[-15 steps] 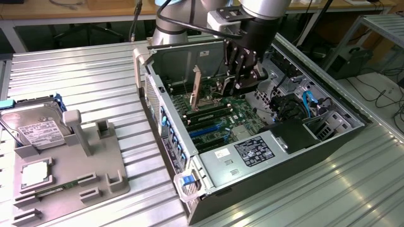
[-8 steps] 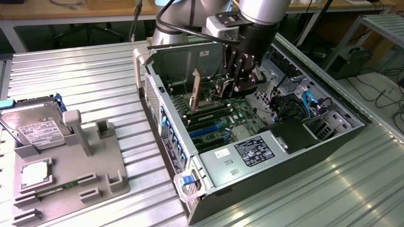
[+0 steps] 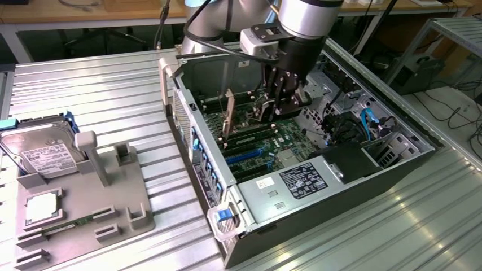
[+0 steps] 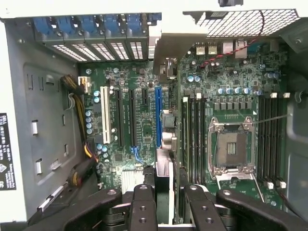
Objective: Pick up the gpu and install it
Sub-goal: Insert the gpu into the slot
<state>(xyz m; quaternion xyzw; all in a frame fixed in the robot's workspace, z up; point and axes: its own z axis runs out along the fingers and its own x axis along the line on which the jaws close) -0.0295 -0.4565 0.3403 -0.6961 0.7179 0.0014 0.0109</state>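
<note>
Down inside the open computer case [image 3: 301, 186], at the centre of the exterior view, the gripper [image 3: 280, 104] reaches in from the top of the frame, and its jaws pinch the gpu [image 3: 263, 107] by its upper edge. The card stands on edge above the motherboard [image 3: 252, 144], its lower edge close to the expansion slots; whether it is seated in a slot cannot be told. In the wrist view the gpu [image 4: 166, 86] runs as a thin strip up the middle of the frame, its pale metal bracket at the upper end near the case's rear wall, just beside the long blue slot [image 4: 158, 115]. The black fingers [image 4: 144, 207] close on it from both sides at the bottom of the frame.

A white label [image 3: 265, 183] and a black label [image 3: 301, 179] lie on the case's metal cover at lower centre of the exterior view; their print is too small to read. At the left edge of the wrist view a black sticker [image 4: 6, 151] carries white text that cannot be made out.

On the ribbed metal worktop [image 3: 98, 90], at the lower left of the exterior view, a grey holder [image 3: 113, 186] carries a hard drive [image 3: 42, 152] with a white label, also unreadable.
</note>
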